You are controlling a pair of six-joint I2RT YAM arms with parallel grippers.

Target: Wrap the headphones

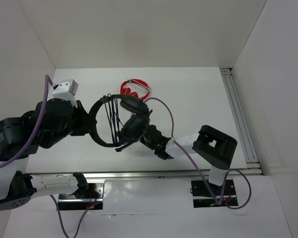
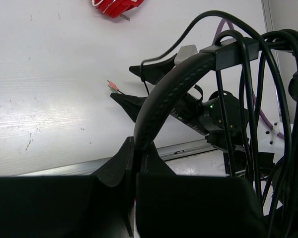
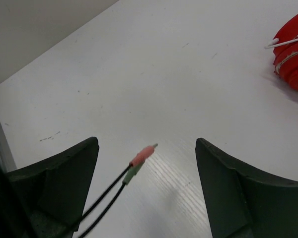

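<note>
The black headphones (image 1: 131,116) hang above the table, with the cable (image 1: 111,119) wound in several loops across the headband (image 1: 95,130). My left gripper (image 1: 91,124) is shut on the headband, which rises from between its fingers in the left wrist view (image 2: 164,94); the cable loops (image 2: 248,99) hang on the right there. My right gripper (image 1: 148,136) sits under the earcups and is open. In the right wrist view the cable's pink and green plugs (image 3: 141,161) hang loose between its open jaws (image 3: 146,144), touching neither finger.
The smaller red headphones (image 1: 135,89) lie on the table behind the black ones and show at the right edge of the right wrist view (image 3: 293,54). A metal rail (image 1: 238,114) runs along the right wall and another (image 1: 164,173) along the near edge.
</note>
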